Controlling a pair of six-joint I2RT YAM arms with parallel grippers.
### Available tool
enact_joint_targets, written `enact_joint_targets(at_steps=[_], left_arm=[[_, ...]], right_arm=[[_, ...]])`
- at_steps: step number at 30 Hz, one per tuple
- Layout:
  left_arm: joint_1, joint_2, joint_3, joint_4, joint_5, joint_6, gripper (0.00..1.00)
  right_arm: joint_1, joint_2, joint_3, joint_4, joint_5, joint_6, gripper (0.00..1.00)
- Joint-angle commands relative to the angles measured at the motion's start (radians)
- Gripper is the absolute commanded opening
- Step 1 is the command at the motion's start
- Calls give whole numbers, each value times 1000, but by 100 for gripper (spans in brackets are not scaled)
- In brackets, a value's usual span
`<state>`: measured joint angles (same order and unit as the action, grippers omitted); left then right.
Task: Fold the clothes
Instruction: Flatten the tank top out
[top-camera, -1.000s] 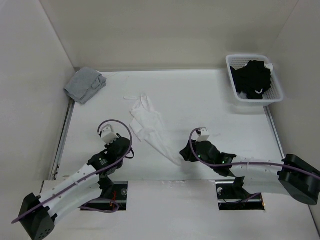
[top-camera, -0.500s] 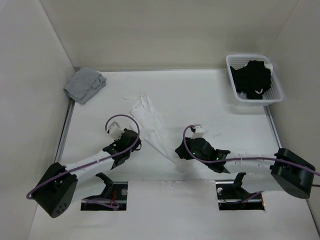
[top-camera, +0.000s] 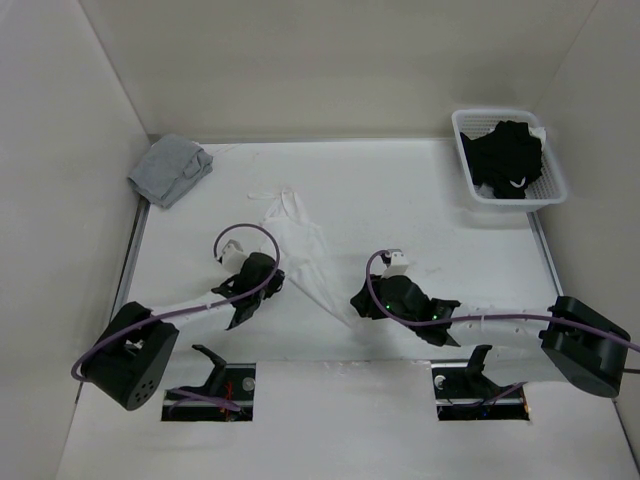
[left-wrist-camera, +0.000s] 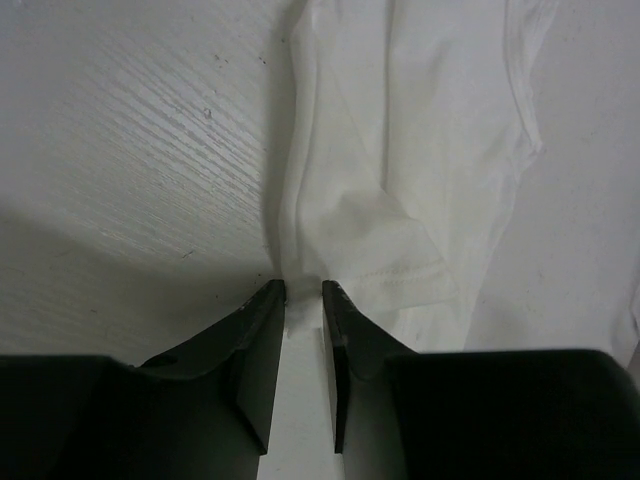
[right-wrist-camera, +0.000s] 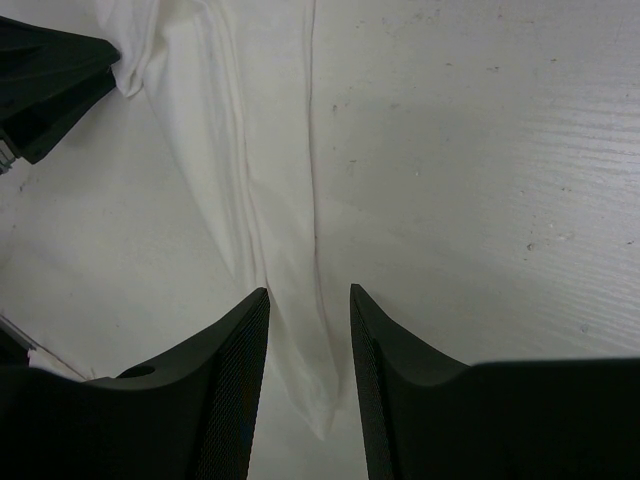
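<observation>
We see a white table (top-camera: 430, 230) with a faint wood grain, boxed in by plain off-white walls (top-camera: 330, 70) at the back and on both sides. In its far left corner lies a folded grey cloth. At the far right stands a white slotted plastic basket (top-camera: 464, 160) holding black garments (top-camera: 505, 155).

The thin white sleeveless camisole top (top-camera: 300, 250) lies on the table between the two arms as a long diagonal strip, its narrow shoulder straps (top-camera: 285, 200) toward the far wall and its tapered end toward the near edge. The left gripper (left-wrist-camera: 304, 292) sits at the strip's left edge, jaws only a slit apart with a fold of fabric right at the tips. We cannot tell whether it pinches that fold. The right gripper (right-wrist-camera: 308, 295) has its jaws well apart, and the tapered end lies on the table between them, not gripped.
</observation>
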<state>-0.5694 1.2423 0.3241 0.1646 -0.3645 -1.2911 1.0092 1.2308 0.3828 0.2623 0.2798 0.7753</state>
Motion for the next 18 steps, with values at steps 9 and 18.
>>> enact_joint_targets(at_steps=[9, 18], left_arm=[[7, -26, 15, -63, 27, 27, 4], [50, -383, -32, -213, 22, 78, 0]], right_arm=[[1, -27, -2, 25, 5, 16, 43], [4, -177, -33, -164, 32, 84, 46]])
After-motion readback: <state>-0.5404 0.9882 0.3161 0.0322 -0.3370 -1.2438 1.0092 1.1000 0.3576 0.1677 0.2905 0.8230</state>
